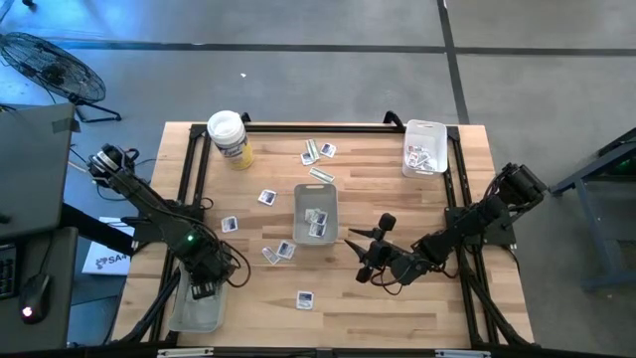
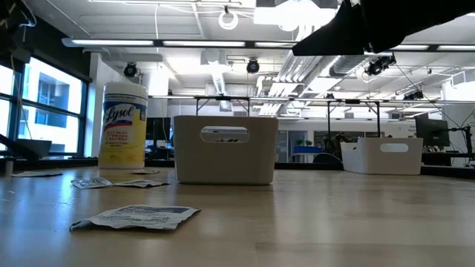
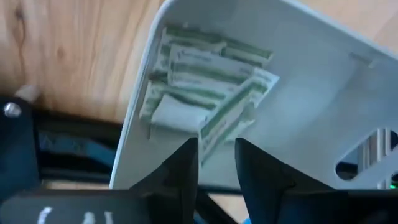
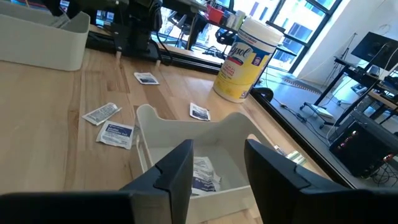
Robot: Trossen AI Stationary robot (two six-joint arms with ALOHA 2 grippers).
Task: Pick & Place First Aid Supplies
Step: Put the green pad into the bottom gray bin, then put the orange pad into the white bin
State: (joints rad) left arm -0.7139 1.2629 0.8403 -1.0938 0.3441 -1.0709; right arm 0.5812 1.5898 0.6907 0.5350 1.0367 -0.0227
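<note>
My left gripper [image 1: 206, 286] hangs pointing down over a clear tray [image 1: 187, 313] at the table's near left corner. Its fingers are open. In the left wrist view a pile of pale green strip packets [image 3: 199, 81] lies inside this tray [image 3: 311, 74]. One strip's end [image 3: 208, 146] reaches between my fingertips [image 3: 216, 158]. My right gripper [image 1: 366, 257] waits open beside the middle tray [image 1: 316, 194], which holds white packets [image 4: 202, 174]. More white packets lie flat on the wood [image 1: 305, 298], [image 1: 266, 197], [image 1: 230, 225]. My left gripper comes from above with a gap between its fingers. One green strip's end [image 3: 206, 149] lies in that gap, while the strip's other end rests on the pile. Whether a finger touches it, I cannot tell.
A round wipes tub [image 1: 229, 139] stands at the far left. A third tray [image 1: 425, 147] sits at the far right corner. Black frame rails [image 1: 189, 189] run along the table's sides. Bare wood lies along the near edge, between the two arms.
</note>
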